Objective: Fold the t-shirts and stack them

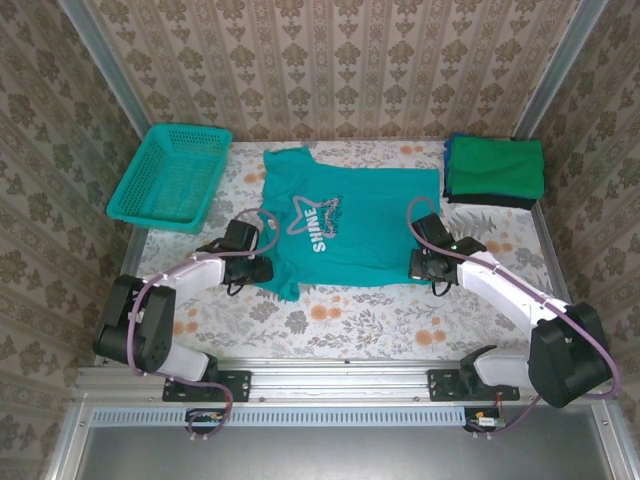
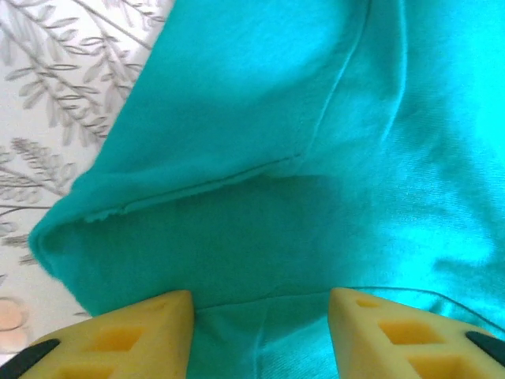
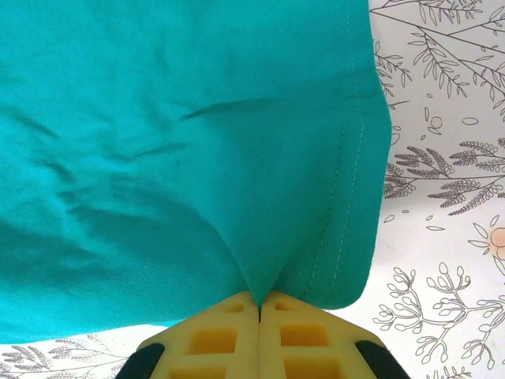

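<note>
Here, the right gripper (image 3: 259,303) grasps the teal t-shirt (image 1: 345,225) at four o'clock. The left gripper (image 2: 259,306), at eight o'clock, hangs released.

The green tee (image 1: 497,165) covers most of the stack (image 1: 490,201) beneath. The teal tee (image 3: 158,158) runs off both wrist views' edges.

Laboratory robot cell dressed as a home: damask wallpaper panels (image 1: 330,60) close three sides between bare aluminium posts (image 1: 98,70); a floral tablecloth (image 1: 350,320) spreads before a left arm (image 1: 190,275) and a right arm (image 1: 510,290) bolted to a metal rail (image 1: 340,372); a plastic mesh basket (image 1: 170,180) and folded t-shirts (image 1: 495,168) sit behind.
</note>
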Robot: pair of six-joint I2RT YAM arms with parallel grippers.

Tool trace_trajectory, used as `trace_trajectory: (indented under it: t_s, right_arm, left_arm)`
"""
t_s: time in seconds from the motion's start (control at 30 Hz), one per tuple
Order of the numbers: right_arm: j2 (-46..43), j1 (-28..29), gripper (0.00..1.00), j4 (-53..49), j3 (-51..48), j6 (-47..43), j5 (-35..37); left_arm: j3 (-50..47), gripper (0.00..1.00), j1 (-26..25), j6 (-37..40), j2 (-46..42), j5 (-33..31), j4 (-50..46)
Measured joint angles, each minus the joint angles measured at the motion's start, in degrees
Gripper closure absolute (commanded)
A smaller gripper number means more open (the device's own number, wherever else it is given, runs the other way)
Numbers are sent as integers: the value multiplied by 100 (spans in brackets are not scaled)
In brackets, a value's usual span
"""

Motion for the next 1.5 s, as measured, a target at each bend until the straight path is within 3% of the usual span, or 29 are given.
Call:
trace_trajectory:
  t_s: [0.27,0.57,0.67,0.8,0.83,0.97,1.1,1.5]
  right_arm:
    - [0,-42,99,146,-81,-83,-20]
    - [59,-79,99,264,-125,-146,-59]
    - [59,-116,99,286,-129,-155,-63]
    - [59,-140,100,286,-131,-192,-107]
    - [57,-144,100,286,-131,-212,-114]
    - [-72,-166,100,278,-131,-269,-157]
    - [-372,-199,100,271,-129,-299,-179]
    - [-1384,-229,100,-87,286,-433,-426]
  left_arm:
    - [-2,44,-31,7,-686,-494,-361]
    - [-50,49,-31,2,-243,-616,-402]
    - [-48,64,-42,-28,-223,-612,-396]
    - [-48,97,-94,-31,-44,-498,-372]
    - [-46,100,-96,-33,-48,-446,-361]
    - [-42,100,-94,-11,-332,-243,-452]
    - [-2,100,-57,35,-1172,-96,-721]
    - [1073,100,-20,144,-2656,-11,-1917]
